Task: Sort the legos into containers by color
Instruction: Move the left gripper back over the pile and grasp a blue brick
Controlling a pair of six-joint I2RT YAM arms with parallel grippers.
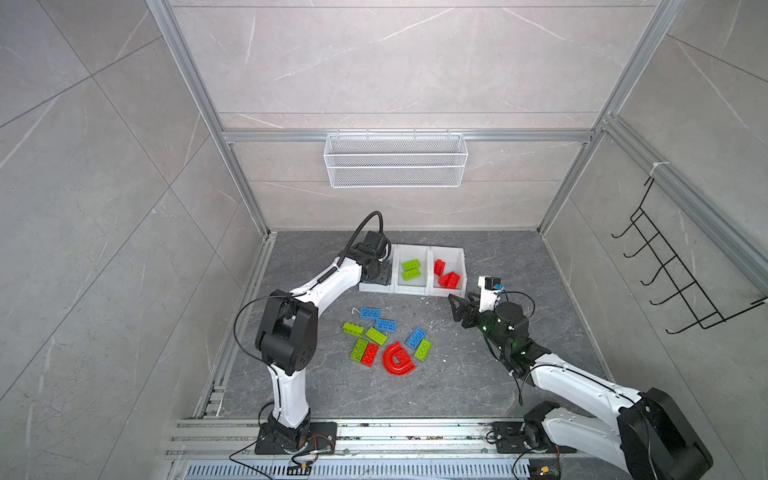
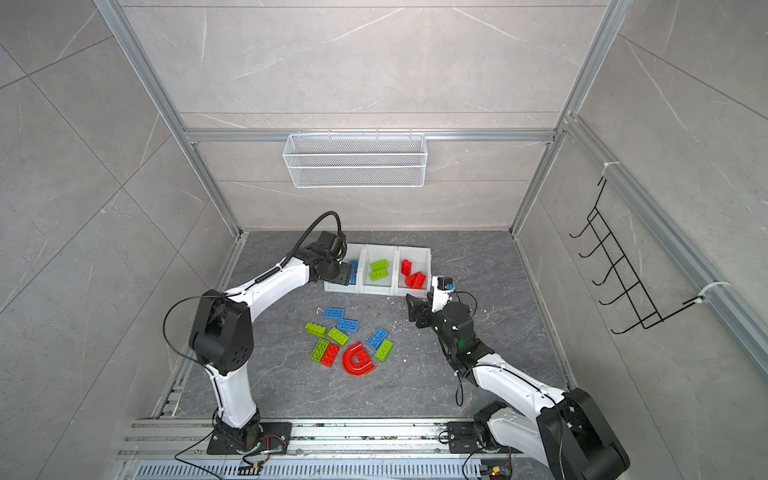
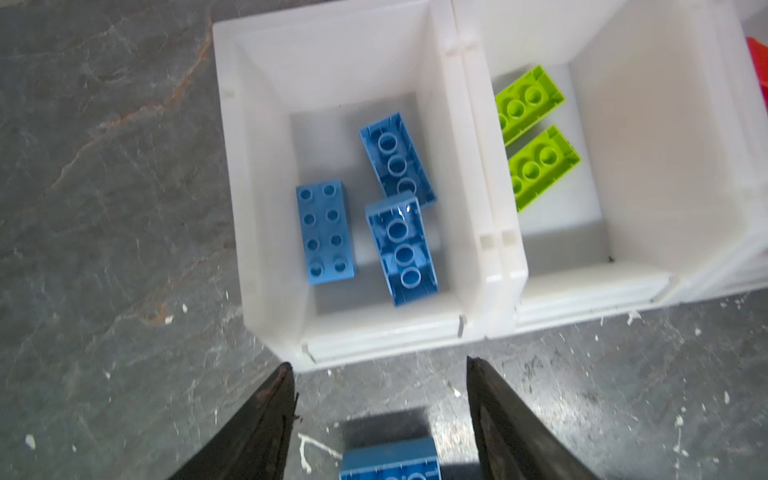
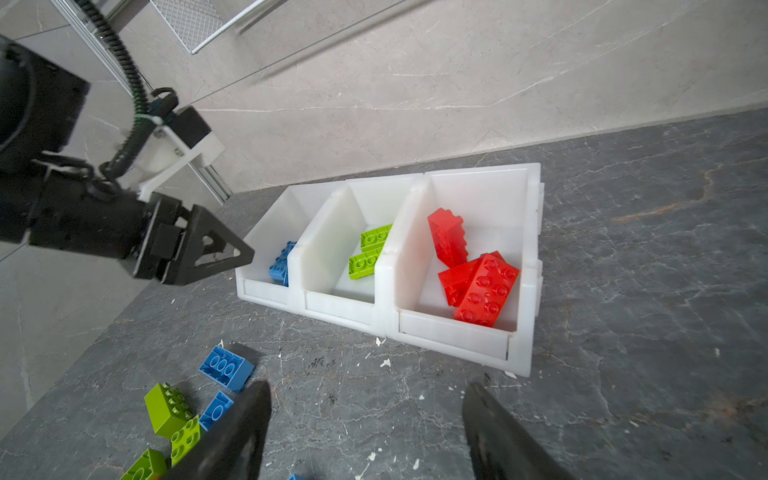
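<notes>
— Three blue legos [image 3: 326,232] lie in the leftmost container [image 3: 266,208], lengthwise front to back; the left gripper [image 3: 378,365] hangs over its front edge, fingers spread, empty.
— Two green legos [image 1: 411,269] next door, parallel, slanting. Red legos [image 1: 448,277] heaped rightmost; right gripper [image 4: 365,388] near, likewise spread. Loose legos [image 1: 376,336] strew the grey marbled floor [image 1: 478,374].

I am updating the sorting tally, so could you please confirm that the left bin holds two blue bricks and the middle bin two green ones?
Not quite: the left bin holds three blue bricks, not two, as the left wrist view shows. The middle bin does hold two green bricks.
</notes>
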